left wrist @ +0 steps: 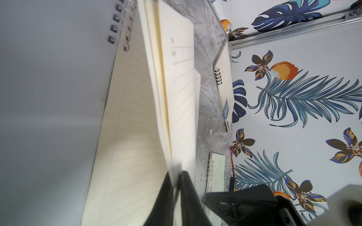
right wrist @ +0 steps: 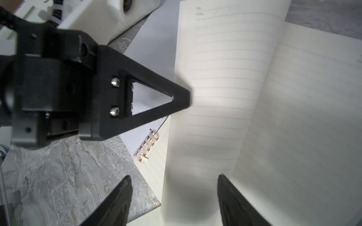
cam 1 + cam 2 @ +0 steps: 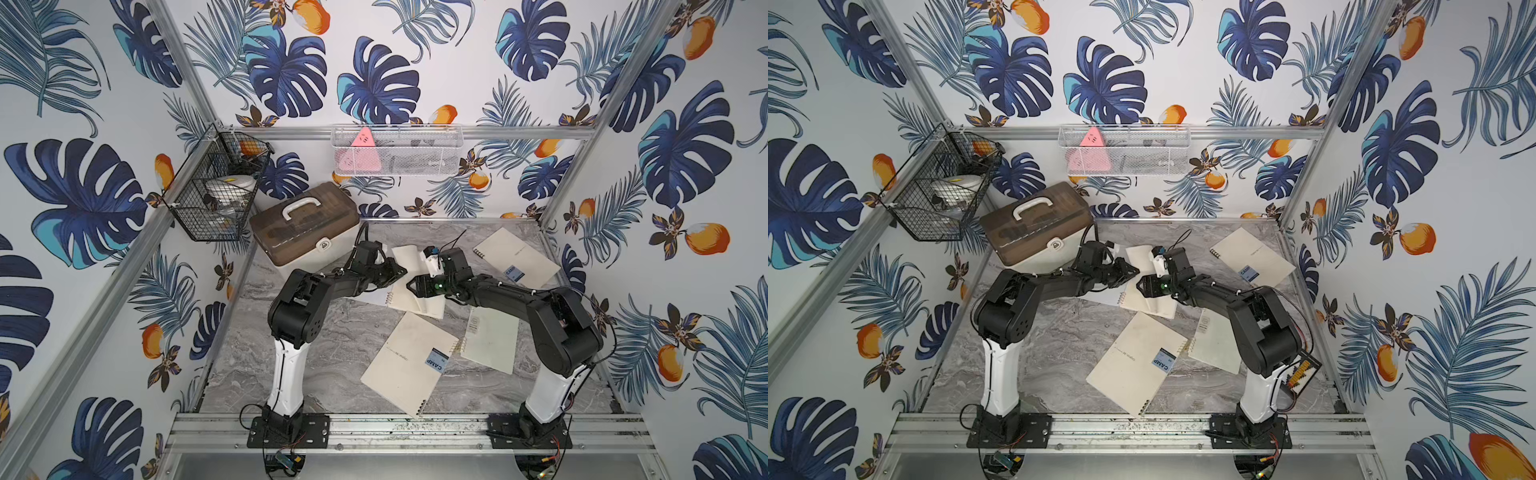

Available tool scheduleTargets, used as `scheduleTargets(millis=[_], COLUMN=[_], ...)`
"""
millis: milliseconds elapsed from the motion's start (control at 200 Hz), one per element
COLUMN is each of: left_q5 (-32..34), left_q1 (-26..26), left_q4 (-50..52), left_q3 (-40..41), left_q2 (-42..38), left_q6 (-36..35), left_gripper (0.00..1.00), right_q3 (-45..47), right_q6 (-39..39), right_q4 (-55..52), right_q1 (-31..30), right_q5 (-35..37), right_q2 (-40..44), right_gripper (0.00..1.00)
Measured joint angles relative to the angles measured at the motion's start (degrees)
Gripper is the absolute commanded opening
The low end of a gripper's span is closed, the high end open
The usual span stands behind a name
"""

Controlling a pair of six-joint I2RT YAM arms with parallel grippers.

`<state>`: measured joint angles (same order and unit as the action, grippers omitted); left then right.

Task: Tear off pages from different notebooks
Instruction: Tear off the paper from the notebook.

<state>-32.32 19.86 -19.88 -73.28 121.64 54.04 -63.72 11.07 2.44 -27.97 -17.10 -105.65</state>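
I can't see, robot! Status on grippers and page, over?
Left gripper shut on page edge. Right gripper open above open notebook. Page lifted and curled; torn or not, can't tell. Box sits at the back, apart.

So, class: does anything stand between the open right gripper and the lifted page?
Nothing visible does. The lifted page curls up directly ahead of the right gripper, whose jaws stand open. The left gripper pinches that page's edge, off to one side.
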Motion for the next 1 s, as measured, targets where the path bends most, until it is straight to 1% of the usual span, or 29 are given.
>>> scheduleTargets(millis=[195, 535, 630, 716, 791, 871, 921, 1001], left_q5=[0.0, -0.02, -0.02, -0.04, -0.04, -0.04, -0.04, -0.09], left_q1=[0.09, 0.35, 0.35, 0.35, 0.35, 0.35, 0.35, 0.35], left_q4=[-0.15, -0.26, -0.28, -0.28, -0.28, -0.26, -0.26, -0.28], left_q3=[-0.48, -0.7, -0.7, -0.68, -0.68, -0.68, -0.68, -0.7], left_q2=[0.28, 0.92, 1.01, 1.01, 1.01, 1.01, 1.01, 1.01], left_q6=[0.17, 0.22, 0.22, 0.24, 0.26, 0.35, 0.44, 0.55], left_gripper=[0.14, 0.16, 0.2, 0.25, 0.31, 0.34, 0.38, 0.41], right_q3=[-0.37, -0.39, -0.59, -0.63, -0.63, -0.59, -0.48, -0.28], right_q6=[-0.22, -1.18, -1.57, -1.75, -1.88, -1.88, -1.84, -1.86], right_q4=[-1.6, -2.12, -2.32, -2.54, -2.69, -2.78, -2.78, -2.73], right_q1=[0.0, -0.22, -0.55, -0.81, -0.83, -0.81, -0.7, -0.7], right_q5=[3.1, 5.86, 7.52, 8.81, 9.75, 11.1, 11.54, 12.09], right_q2=[-1.05, -2.36, -2.73, -3.08, -3.13, -3.15, -3.17, -3.17], right_gripper=[0.6, 0.59, 0.59, 0.53, 0.47, 0.4, 0.35, 0.29])
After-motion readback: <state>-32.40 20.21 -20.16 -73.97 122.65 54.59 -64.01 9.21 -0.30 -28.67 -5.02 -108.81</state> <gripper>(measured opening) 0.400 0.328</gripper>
